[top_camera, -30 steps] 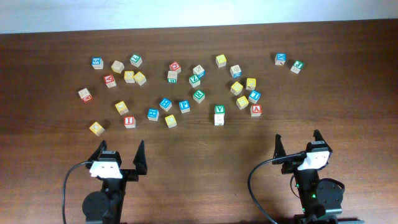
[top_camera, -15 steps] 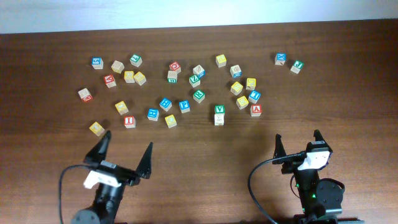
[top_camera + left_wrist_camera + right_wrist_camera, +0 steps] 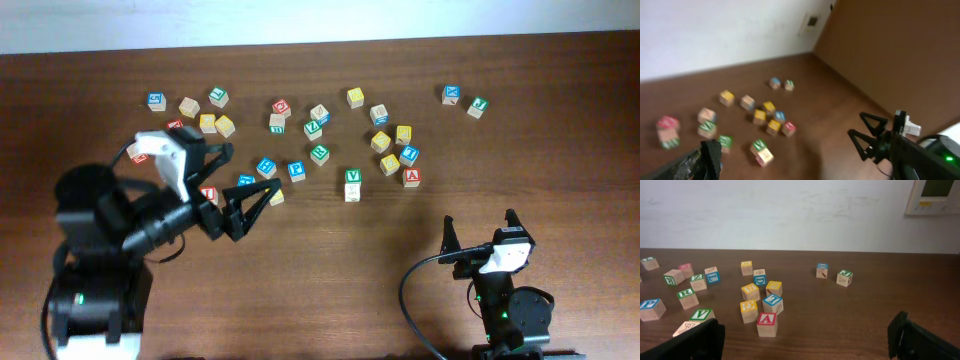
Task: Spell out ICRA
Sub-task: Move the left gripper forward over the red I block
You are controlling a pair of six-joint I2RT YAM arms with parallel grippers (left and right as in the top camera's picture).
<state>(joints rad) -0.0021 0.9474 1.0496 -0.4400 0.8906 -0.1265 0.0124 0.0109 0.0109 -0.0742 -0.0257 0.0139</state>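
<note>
The left gripper (image 3: 251, 168) leans out over the near-left part of the cube scatter on the desk (image 3: 330, 260), its jaws wide apart and empty. The arm partly covers the red I cube (image 3: 208, 193). 3 blue-lettered cubes (image 3: 296, 170) sit close around the jaws. Further right stands the green R cube (image 3: 319, 153), with the green V cube (image 3: 352, 176) nearer the front. I cannot read which yellow cube carries the C. The red A cube (image 3: 411, 177) has a yellow cube (image 3: 390, 163) and a blue cube (image 3: 409, 155) crowded just behind it. The right gripper (image 3: 479, 220) sits at the near edge, well apart from every cube, its jaws spread and empty.
</note>
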